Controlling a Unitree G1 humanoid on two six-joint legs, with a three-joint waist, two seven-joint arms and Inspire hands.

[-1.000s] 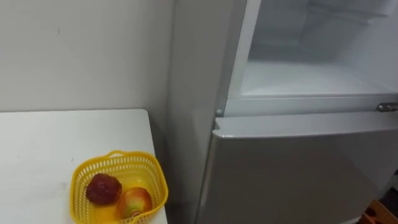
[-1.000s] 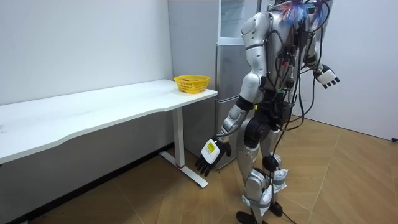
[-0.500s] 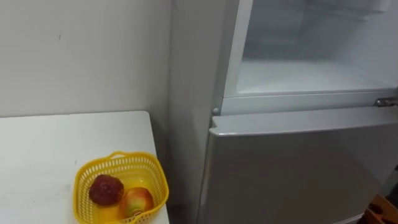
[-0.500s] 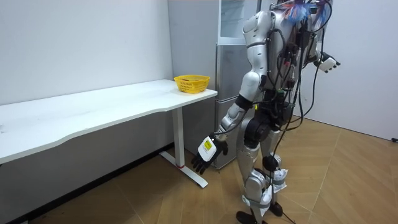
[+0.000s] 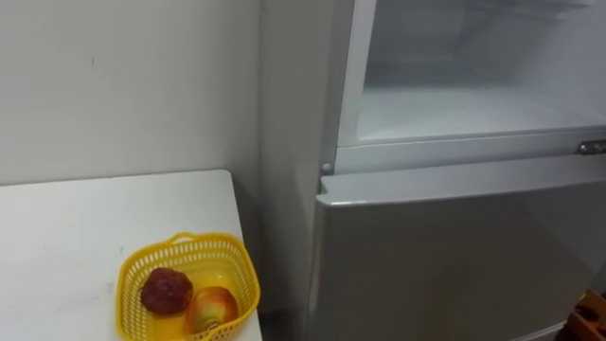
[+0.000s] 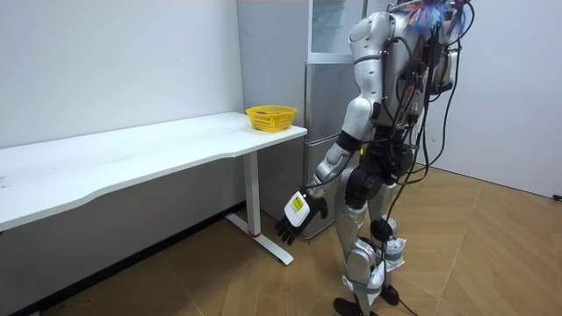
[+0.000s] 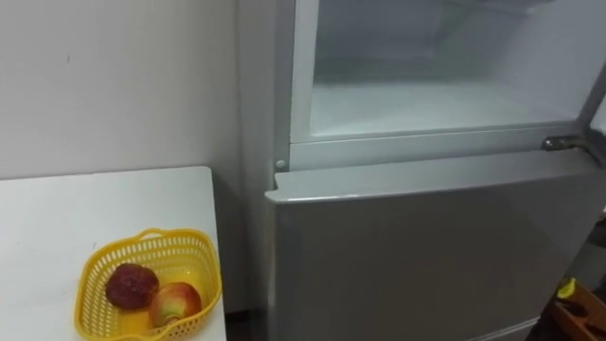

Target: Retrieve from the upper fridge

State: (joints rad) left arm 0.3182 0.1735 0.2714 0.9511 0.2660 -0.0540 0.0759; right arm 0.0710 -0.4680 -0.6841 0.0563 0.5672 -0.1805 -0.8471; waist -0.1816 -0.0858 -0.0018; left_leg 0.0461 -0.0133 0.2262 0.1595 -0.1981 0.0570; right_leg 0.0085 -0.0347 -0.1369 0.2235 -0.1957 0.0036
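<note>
**Robot stands at open fridge, fruit in basket beside it**

The fingers [image 6: 285, 233] of the robot's left hand [image 6: 299, 213] hang loose and slightly spread, pointing at the floor [image 6: 492, 254] and holding nothing. The room view shows the hand low beside the thigh, on the desk side of the body. The robot stands upright, close before the fridge [image 6: 323, 96] and facing it. In the eye views the upper compartment [image 5: 473, 104] stands open, its white shelf in plain sight, above the shut grey lower door [image 5: 454, 256]. To the robot's left a white desk [image 5: 76, 246] runs along the wall [image 5: 123, 85], its right edge near the fridge's side. A yellow basket [image 5: 204, 240] sits on the desk just inside that right edge, towards the near corner. Two pieces of fruit lie in it, touching: a dark red fruit [image 5: 166, 290] on the left and an apple [image 5: 212, 306], red and yellow, on the right.
</note>
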